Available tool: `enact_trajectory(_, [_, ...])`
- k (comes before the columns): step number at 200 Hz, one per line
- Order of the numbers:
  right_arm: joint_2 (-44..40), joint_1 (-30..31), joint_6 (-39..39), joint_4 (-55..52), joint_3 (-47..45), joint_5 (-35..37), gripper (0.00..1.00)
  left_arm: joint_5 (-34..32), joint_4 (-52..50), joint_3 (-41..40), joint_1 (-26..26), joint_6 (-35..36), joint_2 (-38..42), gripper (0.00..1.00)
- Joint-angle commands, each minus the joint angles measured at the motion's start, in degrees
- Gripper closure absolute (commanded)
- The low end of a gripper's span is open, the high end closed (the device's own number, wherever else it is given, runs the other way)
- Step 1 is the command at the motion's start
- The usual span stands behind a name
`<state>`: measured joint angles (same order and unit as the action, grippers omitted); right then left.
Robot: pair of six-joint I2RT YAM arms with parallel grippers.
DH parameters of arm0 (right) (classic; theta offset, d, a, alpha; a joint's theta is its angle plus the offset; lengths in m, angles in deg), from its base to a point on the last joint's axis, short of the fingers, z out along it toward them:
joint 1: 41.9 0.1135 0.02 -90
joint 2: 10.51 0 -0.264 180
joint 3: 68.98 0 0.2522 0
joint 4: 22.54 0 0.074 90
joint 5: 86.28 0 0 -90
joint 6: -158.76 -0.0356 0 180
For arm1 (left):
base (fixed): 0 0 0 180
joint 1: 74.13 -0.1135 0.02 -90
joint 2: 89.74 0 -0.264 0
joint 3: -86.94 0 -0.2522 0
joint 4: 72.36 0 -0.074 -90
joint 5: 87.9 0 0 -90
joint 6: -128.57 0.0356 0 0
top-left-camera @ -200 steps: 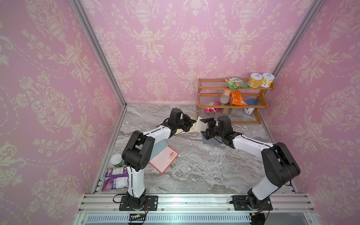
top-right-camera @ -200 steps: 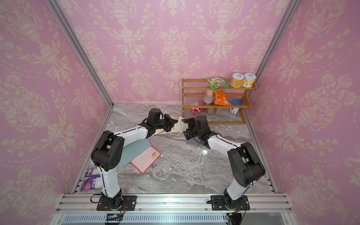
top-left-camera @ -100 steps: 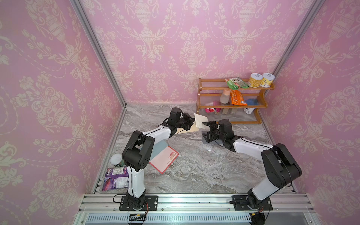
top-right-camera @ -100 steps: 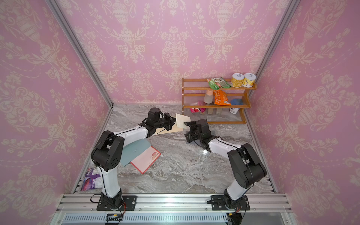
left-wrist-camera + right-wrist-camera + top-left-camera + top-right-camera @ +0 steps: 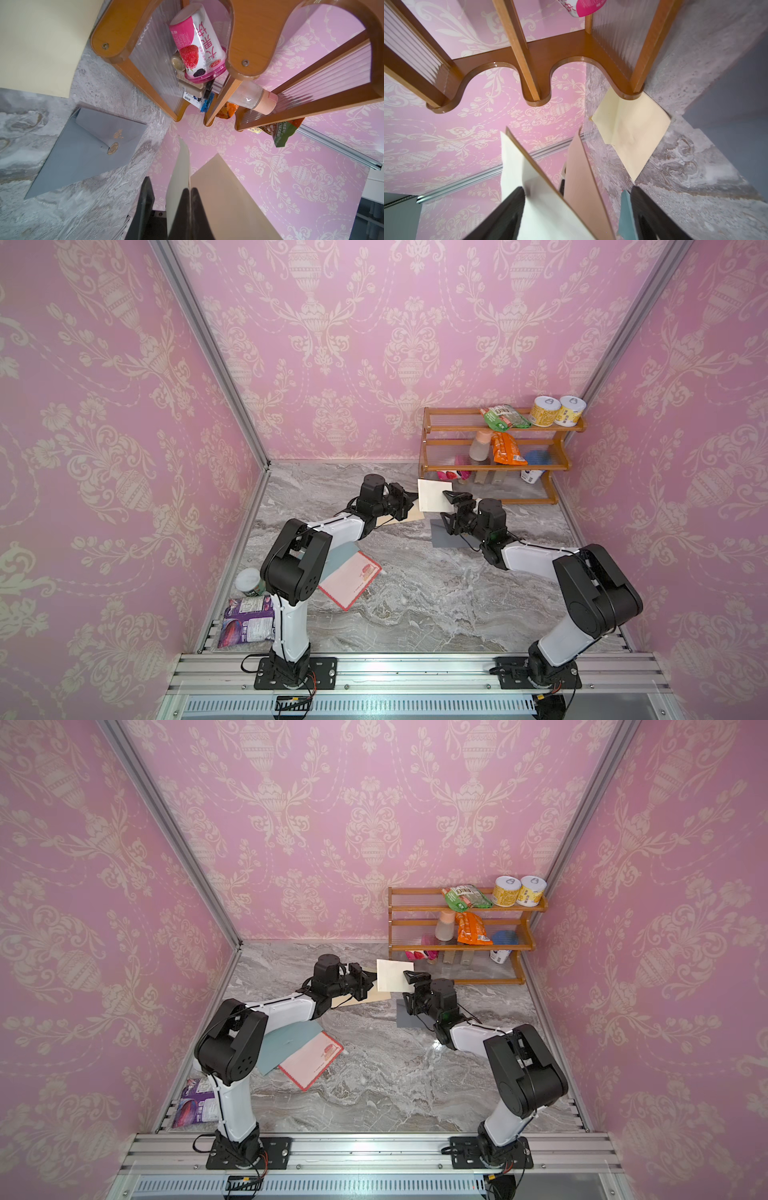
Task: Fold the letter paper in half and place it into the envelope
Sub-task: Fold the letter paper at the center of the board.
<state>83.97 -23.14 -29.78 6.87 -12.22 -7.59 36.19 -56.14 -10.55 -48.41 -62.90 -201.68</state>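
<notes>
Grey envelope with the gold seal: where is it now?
In both top views the grey envelope lies flat on the marble table, on the robot's right side, just beneath the right gripper and in front of the wooden shelf.

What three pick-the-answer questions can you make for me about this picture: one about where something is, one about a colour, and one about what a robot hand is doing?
1. Where are the two yellow cans?
A) on top of the wooden rack
B) on the floor
C) in a gripper

2. What colour is the gold-sealed envelope?
A) red
B) grey
C) green

3. What is the left gripper doing?
A) open and empty
B) shut on the cream letter paper
C) shut on a can

Answers: 1 A, they stand on the top shelf. 2 B, its whole face is grey. 3 B, its fingers pinch the sheet.
</notes>
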Motion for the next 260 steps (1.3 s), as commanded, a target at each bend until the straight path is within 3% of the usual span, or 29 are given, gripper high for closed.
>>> enact_trajectory(1, [0.6, -1.15, 3.09, 5.14, -0.22, -6.33, 0.2, 5.36, 1.29, -0.79, -0.57, 2.68, -1.34, 1.0])
enact_trajectory(32, [4.55, -2.63, 0.97, 11.33, 1.47, -17.57, 0.29, 11.52, -6.48, 3.06, -1.7, 12.62, -1.55, 1.0])
enact_trajectory(74, [6.56, -2.9, 0.72, 14.7, 0.81, -24.29, 0.41, 15.73, -19.48, 8.2, -2.44, 24.94, -1.61, 1.0])
enact_trajectory(100, [5.84, -3.7, 2.32, 13.69, -0.28, -24.59, 0.58, 16.1, -23.01, 7.52, -3.94, 28.51, -1.0, 1.0])
enact_trajectory(125, [5.17, -4.22, 2.83, 12.95, -0.39, -24.11, 0.86, 15.31, -27.32, 7.27, -5.51, 32.23, -0.04, 1.0])
enact_trajectory(135, [5.11, -4.25, 3.07, 12.12, 0.08, -23.85, 0.97, 14.11, -29.2, 7.3, -6.15, 33.18, 0.57, 0.9])
enact_trajectory(141, [4.86, -4.2, 3.17, 11.58, 0.4, -23.54, 0.99, 13.06, -30.84, 7.51, -6.44, 33.73, 1.04, 0.77])
enact_trajectory(156, [4.28, -4.17, 3.09, 9.89, 1.25, -21.95, 1.0, 8.68, -36.07, 8.51, -6.64, 34.87, 2.89, 0.22])
enact_trajectory(163, [4.07, -4.17, 2.81, 9.12, 1.53, -20.64, 1.0, 6.05, -37.96, 8.78, -6.43, 35.02, 4.05, 0.02])
enact_trajectory(221, [4.34, -0.26, -3.63, 7.53, 3.36, -3.81, 1.0, -15.82, -43.83, 6.11, -2.4, 26.09, 14.38, 0.01])
enact_trajectory(260, [5.96, 5.4, -7.16, 6.95, 7.62, 6.79, 1.0, -23.16, -45.94, 7.63, -0.77, 21.35, 14.9, 0.01])
